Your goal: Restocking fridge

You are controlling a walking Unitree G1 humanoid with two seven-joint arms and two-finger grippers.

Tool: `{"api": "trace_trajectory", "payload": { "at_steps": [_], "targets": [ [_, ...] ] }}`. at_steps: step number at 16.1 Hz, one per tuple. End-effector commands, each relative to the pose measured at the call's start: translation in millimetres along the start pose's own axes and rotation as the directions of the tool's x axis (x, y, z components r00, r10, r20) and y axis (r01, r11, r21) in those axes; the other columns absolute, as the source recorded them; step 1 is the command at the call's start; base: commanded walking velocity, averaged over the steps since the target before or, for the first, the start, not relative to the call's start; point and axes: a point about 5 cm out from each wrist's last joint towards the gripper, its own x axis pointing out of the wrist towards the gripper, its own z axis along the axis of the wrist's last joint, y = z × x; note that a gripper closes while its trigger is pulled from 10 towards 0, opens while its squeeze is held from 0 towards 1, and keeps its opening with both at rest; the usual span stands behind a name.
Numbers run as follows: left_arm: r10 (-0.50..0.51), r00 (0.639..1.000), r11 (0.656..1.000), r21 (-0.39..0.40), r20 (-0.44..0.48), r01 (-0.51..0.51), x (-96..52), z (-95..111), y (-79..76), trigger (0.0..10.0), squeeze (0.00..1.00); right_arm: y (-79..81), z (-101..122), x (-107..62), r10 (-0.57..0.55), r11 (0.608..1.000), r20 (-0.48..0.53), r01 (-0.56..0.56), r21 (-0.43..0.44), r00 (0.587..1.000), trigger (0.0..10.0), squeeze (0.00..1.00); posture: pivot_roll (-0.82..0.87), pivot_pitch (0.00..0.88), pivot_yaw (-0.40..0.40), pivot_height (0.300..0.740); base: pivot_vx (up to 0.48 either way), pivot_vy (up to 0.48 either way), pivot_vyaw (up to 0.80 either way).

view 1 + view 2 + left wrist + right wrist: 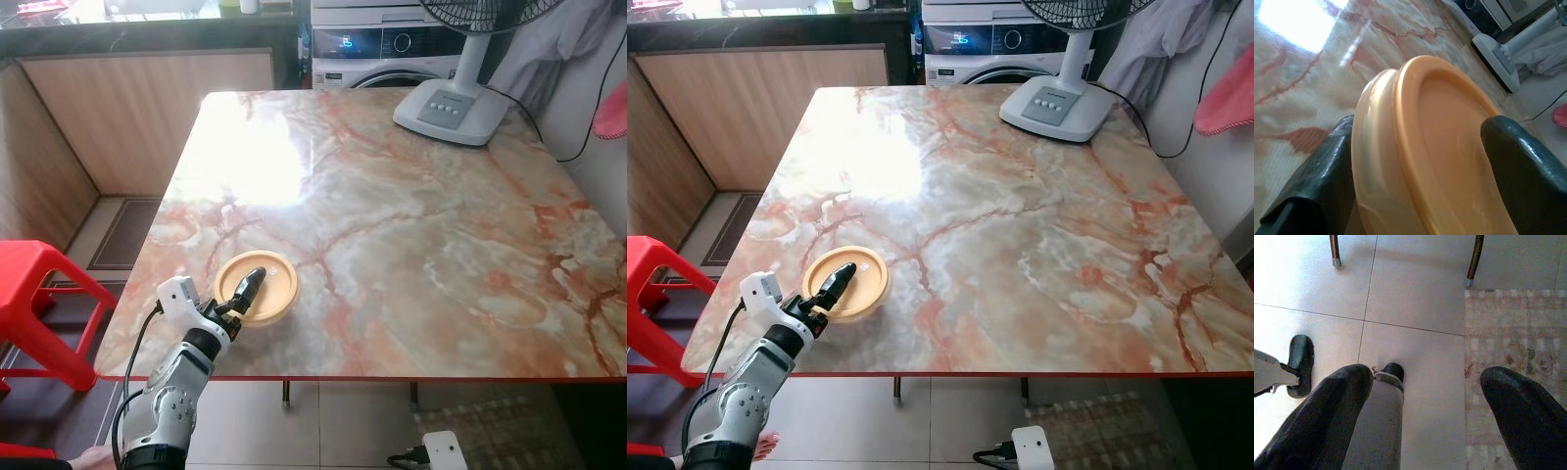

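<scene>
Between the left gripper's [247,291] black fingers [1322,181] sits a lidded orange container [257,285], clamped on its near rim, held just above the marble table [411,245] near the front-left edge. Right gripper [1420,406] hangs spread apart over floor tiles [1415,298], nothing between its fingers.

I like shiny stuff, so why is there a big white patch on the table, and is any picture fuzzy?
In the left eye view, glare whitens the marble table. In the left wrist view, the orange container fills the frame, slightly soft, with the same glare behind. The right wrist view is sharp on the floor tiles.
</scene>
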Motion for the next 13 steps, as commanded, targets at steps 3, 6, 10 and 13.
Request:
{"api": "trace_trajectory", "payload": {
  "at_steps": [3,6,10,13],
  "targets": [
    [0.010,1.000,1.000,0.020,0.004,-0.010,1.6,0.3,1.0,0.0,0.00,0.8,-4.1,-0.6,0.004,1.000,-0.012,-0.004,-0.009,1.000,10.0,0.00,0.04,0.068,0.007,0.740,0.000,0.000,0.00],
    [0.008,1.000,1.000,0.023,0.007,-0.008,1.6,0.3,0.8,0.0,0.00,0.7,-4.4,-0.7,0.004,1.000,-0.012,-0.004,-0.009,1.000,10.0,0.00,0.05,0.069,0.007,0.740,0.000,0.000,0.00],
    [-0.004,1.000,1.000,0.024,0.016,0.004,3.8,1.5,-0.8,0.0,0.00,0.8,-4.6,-0.7,0.006,1.000,-0.013,-0.006,-0.011,1.000,10.0,0.00,0.04,0.071,0.007,0.740,0.000,0.000,0.00],
    [-0.004,1.000,0.999,0.032,0.018,0.004,4.6,1.5,-1.4,0.0,0.00,0.8,-4.4,-0.7,0.006,1.000,-0.013,-0.006,-0.010,1.000,10.0,0.00,0.05,0.070,0.006,0.740,0.000,0.000,0.00]
  ]
}}
